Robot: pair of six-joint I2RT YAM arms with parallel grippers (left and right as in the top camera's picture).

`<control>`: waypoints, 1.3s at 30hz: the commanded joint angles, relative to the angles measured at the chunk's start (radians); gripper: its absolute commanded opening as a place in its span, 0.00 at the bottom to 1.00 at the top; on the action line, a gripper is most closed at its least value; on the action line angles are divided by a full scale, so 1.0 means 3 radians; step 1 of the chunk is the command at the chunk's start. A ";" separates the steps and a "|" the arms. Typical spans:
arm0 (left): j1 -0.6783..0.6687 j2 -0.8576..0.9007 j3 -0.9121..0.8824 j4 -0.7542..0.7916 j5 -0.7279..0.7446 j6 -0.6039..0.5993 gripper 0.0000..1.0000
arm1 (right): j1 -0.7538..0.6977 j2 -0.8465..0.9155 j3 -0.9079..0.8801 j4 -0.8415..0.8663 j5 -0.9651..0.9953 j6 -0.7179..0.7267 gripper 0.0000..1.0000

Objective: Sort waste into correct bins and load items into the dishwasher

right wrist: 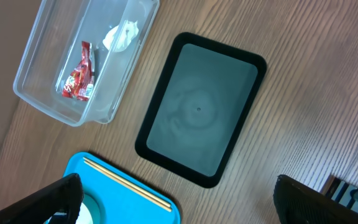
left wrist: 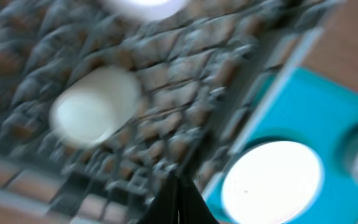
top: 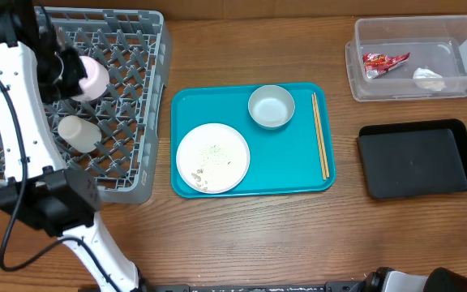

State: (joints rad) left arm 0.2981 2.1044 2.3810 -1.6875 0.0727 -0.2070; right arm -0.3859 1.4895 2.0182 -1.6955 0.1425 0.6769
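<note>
Hovering above dish rack [top: 140,101]: left gripper [left wrist: 179,196] pinched shut, holding nothing | cup [top: 79,132], bowl [top: 94,75] in rack | plate [top: 212,157], greyish bowl [top: 271,106] on teal tray [top: 290,166] | wrapper [top: 383,62], tissue [top: 429,78] in clear tub [top: 452,45] | right gripper [right wrist: 176,183] spread wide

left arm [top: 10,105] spanning the rack [top: 159,89], bare table [top: 345,162] strip between tray [top: 290,162] and black bin [top: 416,158]

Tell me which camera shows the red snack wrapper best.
The right wrist view. There the red snack wrapper lies large and sharp inside the clear tub, near the white tissue. The overhead view shows it much smaller, in the tub's left end. The blurred left wrist view does not show it at all.
</note>
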 commanded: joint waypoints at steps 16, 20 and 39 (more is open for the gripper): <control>0.0061 -0.0089 -0.1158 0.0687 -0.1172 -0.0628 0.05 | -0.0009 -0.0043 -0.0010 0.0009 0.0047 0.0004 1.00; 0.0056 -0.0067 -0.1268 0.0834 -0.1130 -0.0637 0.04 | -0.0009 -0.0043 -0.0010 0.0008 0.0047 0.0004 1.00; 0.0052 -0.0050 -0.1774 0.1504 -0.0762 -0.0635 0.04 | -0.0009 -0.0042 -0.0010 0.0009 0.0047 0.0004 1.00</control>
State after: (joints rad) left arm 0.3119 2.0823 1.9079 -1.2560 -0.1745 -0.3817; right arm -0.3855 1.4895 2.0186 -1.6951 0.1429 0.6765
